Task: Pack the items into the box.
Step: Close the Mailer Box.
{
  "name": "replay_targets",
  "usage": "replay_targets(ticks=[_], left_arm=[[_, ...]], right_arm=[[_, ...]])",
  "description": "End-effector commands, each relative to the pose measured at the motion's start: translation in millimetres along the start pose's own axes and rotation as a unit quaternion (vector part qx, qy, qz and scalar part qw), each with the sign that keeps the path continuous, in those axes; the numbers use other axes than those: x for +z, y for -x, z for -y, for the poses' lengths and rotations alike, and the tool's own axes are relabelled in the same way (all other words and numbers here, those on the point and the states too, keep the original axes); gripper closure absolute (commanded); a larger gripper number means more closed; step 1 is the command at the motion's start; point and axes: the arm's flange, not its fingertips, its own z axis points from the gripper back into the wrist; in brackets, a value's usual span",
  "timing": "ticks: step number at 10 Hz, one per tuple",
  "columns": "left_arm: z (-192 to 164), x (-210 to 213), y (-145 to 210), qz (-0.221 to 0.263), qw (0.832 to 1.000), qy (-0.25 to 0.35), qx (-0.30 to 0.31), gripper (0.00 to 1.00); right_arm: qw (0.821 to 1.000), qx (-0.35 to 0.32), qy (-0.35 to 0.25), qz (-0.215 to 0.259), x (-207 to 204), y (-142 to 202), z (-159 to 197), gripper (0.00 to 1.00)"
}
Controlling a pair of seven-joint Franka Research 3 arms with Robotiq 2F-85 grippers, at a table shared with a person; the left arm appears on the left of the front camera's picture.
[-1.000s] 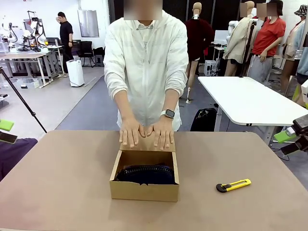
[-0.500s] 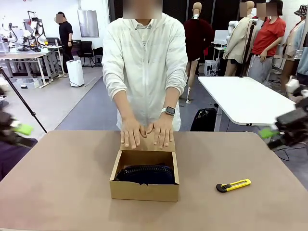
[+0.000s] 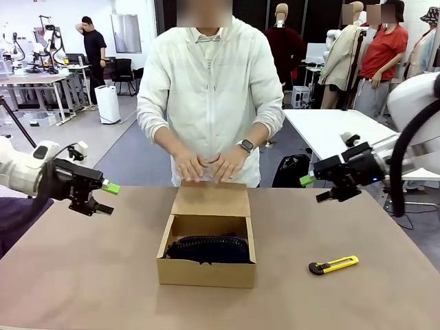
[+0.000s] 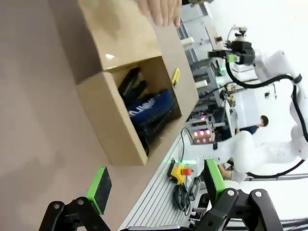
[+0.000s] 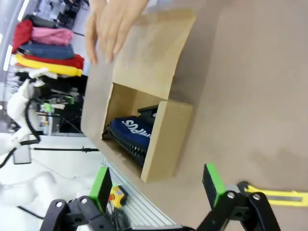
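Observation:
The brown cardboard box (image 3: pixel 206 272) stands mid-table with its flap lid (image 3: pixel 212 200) folded back toward the person. Inside lies the navy bundle with a black ribbed edge (image 3: pixel 206 249), also seen in the left wrist view (image 4: pixel 154 107) and the right wrist view (image 5: pixel 132 129). A black stapler (image 4: pixel 132 83) (image 5: pixel 149 111) rests beside the bundle near the hinge side. My left gripper (image 3: pixel 106 198) (image 4: pixel 156 185) hovers open to the left of the box. My right gripper (image 3: pixel 313 189) (image 5: pixel 156 186) hovers open to its right. Neither holds anything.
The person's hands (image 3: pixel 206 165) float just above the flap's far edge. A yellow-and-black utility knife (image 3: pixel 333 264) (image 5: pixel 276 195) lies on the table right of the box. The brown tabletop (image 3: pixel 82 275) is bare around the box.
Both arms have swung in from the picture's edges toward the box. The person's hands have lifted off the flap and drawn back.

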Motion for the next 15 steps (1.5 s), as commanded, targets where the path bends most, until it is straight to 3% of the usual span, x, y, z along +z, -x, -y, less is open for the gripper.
replay_targets(ticks=[1, 5, 7, 12, 13, 15], left_arm=[[14, 5, 2, -0.014, 1.0, 0.008, -0.018, 0.0], [8, 0, 0, -0.007, 1.0, 0.003, -0.009, 0.0], [-18, -17, -38, -0.014, 1.0, -0.019, 0.004, 0.0], [-102, -84, -105, -0.071, 0.993, 0.059, 0.067, 0.0], [-120, -104, -114, -0.028, 0.996, 0.057, 0.057, 0.0], [-135, -127, -121, 0.047, 0.993, 0.103, 0.015, 0.0]], right_arm=[[1.0, 0.006, 0.003, 0.012, 17, 8, -6, 0.0], [1.0, 0.003, 0.003, 0.009, 10, 1, -2, 0.0], [0.999, -0.007, -0.012, 0.032, -12, -24, 9, 0.0], [0.998, -0.018, -0.03, 0.045, -93, -82, 20, 0.0], [0.997, -0.03, -0.043, 0.053, -117, -94, 23, 0.0], [0.997, -0.057, -0.052, 0.009, -151, -103, 32, 0.0]])
